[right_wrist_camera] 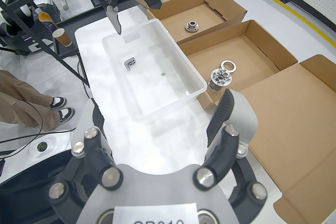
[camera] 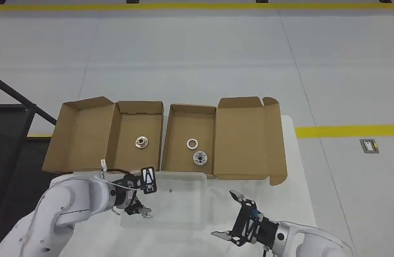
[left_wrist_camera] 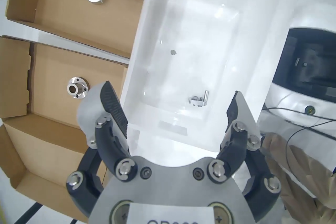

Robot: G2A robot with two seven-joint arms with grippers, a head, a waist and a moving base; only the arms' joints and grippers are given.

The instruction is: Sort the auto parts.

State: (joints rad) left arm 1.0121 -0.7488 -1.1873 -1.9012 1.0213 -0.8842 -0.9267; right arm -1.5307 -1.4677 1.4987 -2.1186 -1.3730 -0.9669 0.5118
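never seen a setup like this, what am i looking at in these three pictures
A two-armed robot at a white table. The top view looks down from above; the other two come from cameras on each wrist, showing that arm's gripper close up. On the table: a white tray holding one small metal bracket, and two open cardboard boxes. The first box holds a flanged hub, the second box a ring and a round slotted part. The left gripper is at one tray end, the right gripper at the other; both open, empty.
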